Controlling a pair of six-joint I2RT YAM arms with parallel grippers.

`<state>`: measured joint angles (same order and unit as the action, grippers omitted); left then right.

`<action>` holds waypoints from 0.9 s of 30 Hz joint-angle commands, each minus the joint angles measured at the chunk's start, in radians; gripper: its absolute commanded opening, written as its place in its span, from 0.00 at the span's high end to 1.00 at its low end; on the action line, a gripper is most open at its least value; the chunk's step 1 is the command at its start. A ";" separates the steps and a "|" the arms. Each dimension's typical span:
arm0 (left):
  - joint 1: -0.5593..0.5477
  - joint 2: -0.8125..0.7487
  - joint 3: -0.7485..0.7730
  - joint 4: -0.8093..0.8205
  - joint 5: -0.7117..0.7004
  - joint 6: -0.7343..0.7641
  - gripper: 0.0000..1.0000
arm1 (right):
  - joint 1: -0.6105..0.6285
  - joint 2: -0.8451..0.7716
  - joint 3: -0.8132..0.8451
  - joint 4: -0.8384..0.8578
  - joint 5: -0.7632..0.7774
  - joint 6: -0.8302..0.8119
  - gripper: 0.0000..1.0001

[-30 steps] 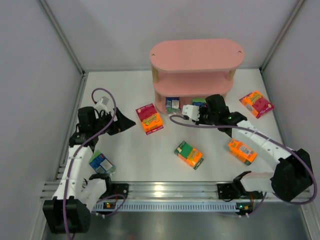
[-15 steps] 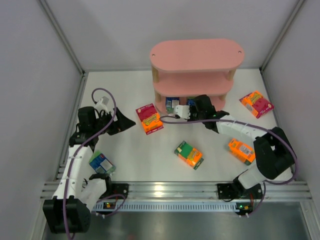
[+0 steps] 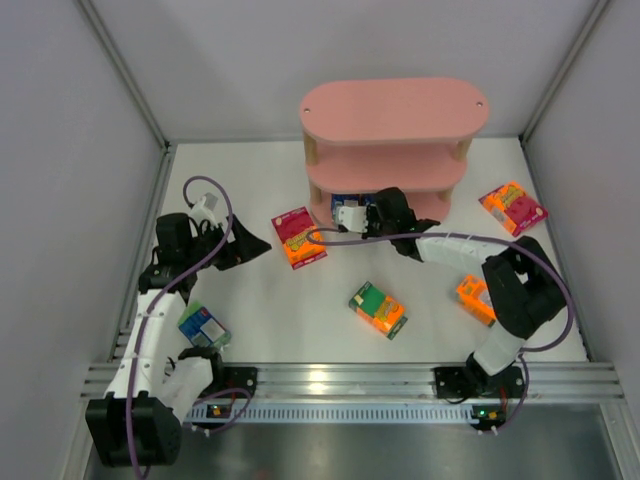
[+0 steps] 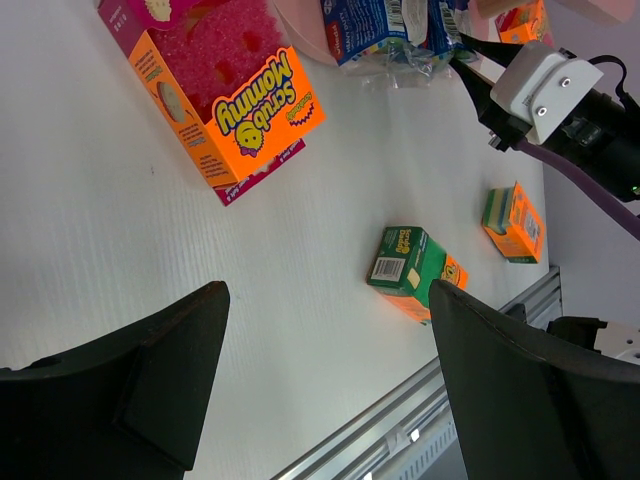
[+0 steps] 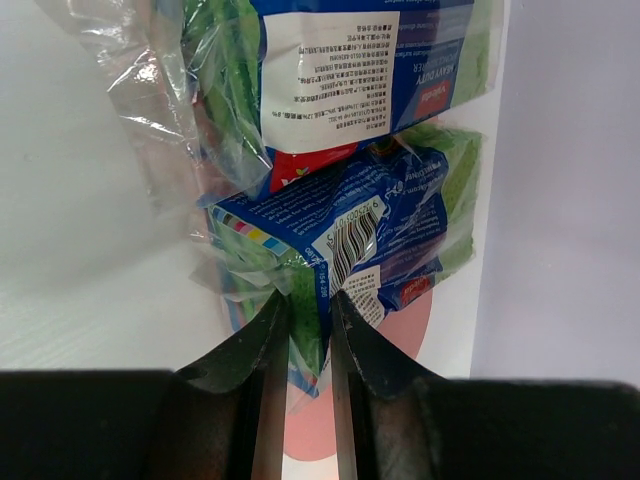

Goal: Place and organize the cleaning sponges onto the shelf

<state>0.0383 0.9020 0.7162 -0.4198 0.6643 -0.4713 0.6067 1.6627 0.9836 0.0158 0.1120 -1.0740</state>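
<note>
The pink shelf (image 3: 395, 140) stands at the back of the table. My right gripper (image 3: 372, 212) reaches into its bottom tier and is shut on a blue-and-green wrapped sponge pack (image 5: 345, 250), pinching its plastic edge. This pack lies right next to another blue-and-green pack (image 5: 340, 70) on the bottom board (image 5: 315, 425). My left gripper (image 3: 250, 245) is open and empty, hovering left of an orange-and-magenta pack (image 3: 299, 237), which also shows in the left wrist view (image 4: 225, 95). A green-and-orange pack (image 3: 378, 308) lies at the table's middle.
An orange pack (image 3: 478, 300) lies beside the right arm. Another orange-and-magenta pack (image 3: 513, 207) lies at the far right. A blue-and-white pack (image 3: 203, 326) lies by the left arm's base. Grey walls close in both sides. A metal rail (image 3: 330, 380) runs along the near edge.
My right arm has swung left and carried the blue-and-green pack further under the shelf, up against the other blue pack. The left arm has not moved.
</note>
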 commanded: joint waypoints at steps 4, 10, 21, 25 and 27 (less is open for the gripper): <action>-0.003 0.003 0.020 0.021 0.003 0.017 0.13 | 0.018 0.031 0.066 0.092 0.006 0.008 1.00; -0.003 0.005 0.019 0.021 0.004 0.017 0.13 | 0.022 0.034 0.078 0.087 -0.005 0.028 1.00; -0.002 0.003 0.019 0.021 0.003 0.017 0.13 | 0.034 0.025 0.069 0.064 -0.003 0.034 0.96; -0.003 0.005 0.017 0.021 0.004 0.017 0.13 | 0.036 0.020 0.064 0.061 -0.002 0.029 0.91; -0.003 0.005 0.016 0.021 0.004 0.017 0.13 | 0.038 0.016 0.058 0.061 0.000 0.029 0.89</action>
<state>0.0383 0.9024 0.7162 -0.4198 0.6643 -0.4713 0.6197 1.6924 1.0046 0.0368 0.1146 -1.0607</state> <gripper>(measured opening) 0.869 0.194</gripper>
